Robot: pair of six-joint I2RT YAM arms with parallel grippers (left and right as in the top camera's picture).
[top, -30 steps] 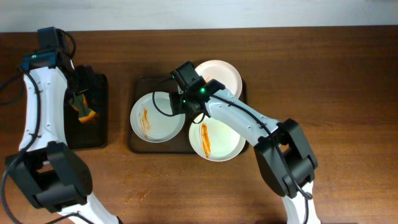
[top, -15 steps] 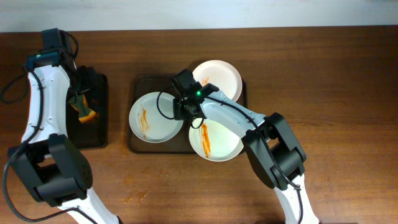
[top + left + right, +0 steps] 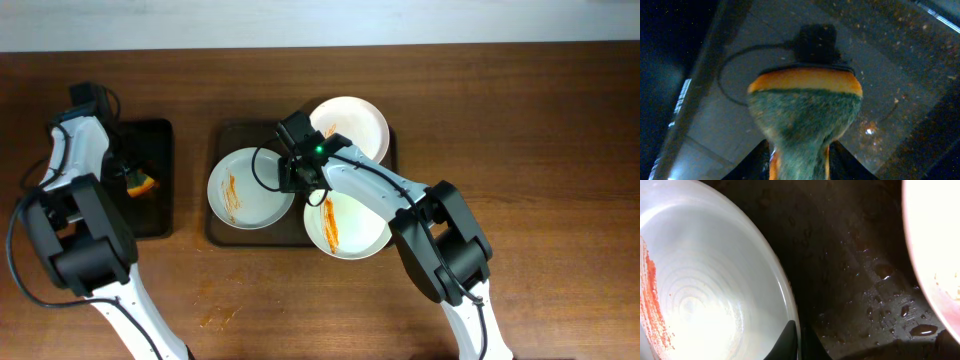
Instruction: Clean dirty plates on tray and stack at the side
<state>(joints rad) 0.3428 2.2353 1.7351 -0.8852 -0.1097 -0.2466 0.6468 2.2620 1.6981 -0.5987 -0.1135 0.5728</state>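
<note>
Orange-red-streaked white plates, brown tray

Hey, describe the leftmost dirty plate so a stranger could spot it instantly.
Look at the brown tray mid-table. The plate sits at its left end, nearest the small black tray. The back plate and front plate lie further right.

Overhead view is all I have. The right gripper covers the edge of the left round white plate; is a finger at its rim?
Observer: Yes. On the right wrist view, a dark fingertip of the right gripper lies at the rim of the left round white plate; a grip I cannot confirm.
Operator: Is the large brown rectangular tray dry?
Observer: No. Water drops lie on it beside that plate.
Operator: What does the left gripper hold?
Observer: It is shut on a green and orange sponge.
</note>
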